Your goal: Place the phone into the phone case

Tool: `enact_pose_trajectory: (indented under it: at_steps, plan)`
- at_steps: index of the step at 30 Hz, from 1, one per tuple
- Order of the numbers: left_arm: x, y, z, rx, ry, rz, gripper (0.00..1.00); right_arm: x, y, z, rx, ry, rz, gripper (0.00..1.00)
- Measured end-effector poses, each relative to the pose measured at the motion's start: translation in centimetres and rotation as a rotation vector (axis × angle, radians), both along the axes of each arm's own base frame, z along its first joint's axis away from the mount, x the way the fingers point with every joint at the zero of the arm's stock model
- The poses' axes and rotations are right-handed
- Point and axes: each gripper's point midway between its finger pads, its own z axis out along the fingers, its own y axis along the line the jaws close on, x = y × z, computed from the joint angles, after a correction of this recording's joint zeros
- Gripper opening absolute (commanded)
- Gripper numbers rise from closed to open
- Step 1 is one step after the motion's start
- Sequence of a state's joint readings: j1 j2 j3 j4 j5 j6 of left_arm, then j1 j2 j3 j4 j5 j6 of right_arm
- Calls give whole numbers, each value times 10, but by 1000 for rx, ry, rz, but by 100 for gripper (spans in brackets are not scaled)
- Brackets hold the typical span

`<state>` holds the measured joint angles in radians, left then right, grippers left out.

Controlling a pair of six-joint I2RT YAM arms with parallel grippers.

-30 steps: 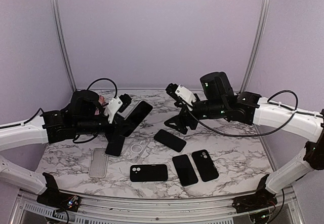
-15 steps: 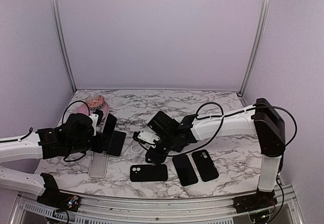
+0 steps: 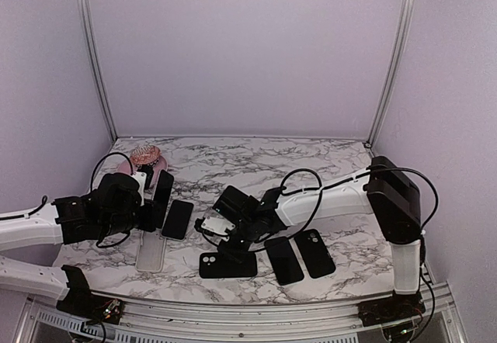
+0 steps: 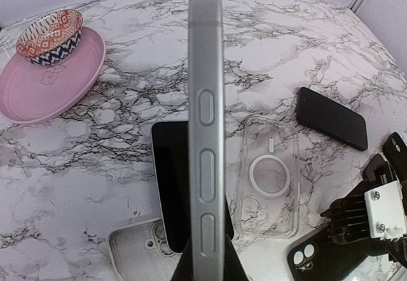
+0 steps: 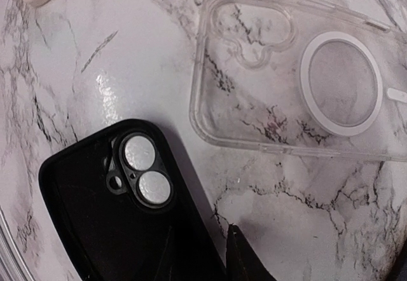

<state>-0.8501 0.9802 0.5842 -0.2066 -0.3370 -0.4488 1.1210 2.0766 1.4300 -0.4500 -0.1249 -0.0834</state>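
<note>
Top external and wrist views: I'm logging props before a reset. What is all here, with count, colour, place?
marble-pattern table: one, white-grey, under everything
round pink plate: one, pink, back left
small patterned bowl: one, red-blue-white, on the plate
grey-edged phone: one, grey, held on edge, left
flat black phones: three, black, left, centre, front right
black slab with camera cutout: one, black, front right; phone or case unclear
clear plastic case with white ring: one, transparent, centre
pale grey case: one, grey, front left
black case with two camera holes: one, black, front centre
left gripper: shut on the grey-edged phone
right gripper: over the black case, jaws unclear
</note>
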Motion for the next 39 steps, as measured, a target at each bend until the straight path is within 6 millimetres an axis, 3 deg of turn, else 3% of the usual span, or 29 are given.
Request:
enact_pose_trajectory:
  at_steps: [3,8,20,27,29,31,36,39]
  plan:
    - [1,2,3,5,-15,6,0,0,0,0,-5,1,-20,0]
    - [4,3,6,6,-32,14,0,6,-9,0,-26,17,-171,0]
    - [15,-14,30,-107,-134,-4,0,10,-59,-4,-39,165,-808,0]
    - [12,-25,35,-165,-134,-50,0,0,-72,0,-132,146,-1009,1]
    - [9,-28,37,-194,-133,-66,0,-7,-75,0,-152,130,-1046,18]
    - [6,-31,38,-221,-129,-82,0,-12,-79,-1,-169,125,-1071,44]
    - [-4,-41,46,-278,-129,-135,0,-13,-86,1,-186,92,-1092,96]
    - [-13,-50,56,-330,-145,-186,0,-7,-85,16,-160,32,-1047,99]
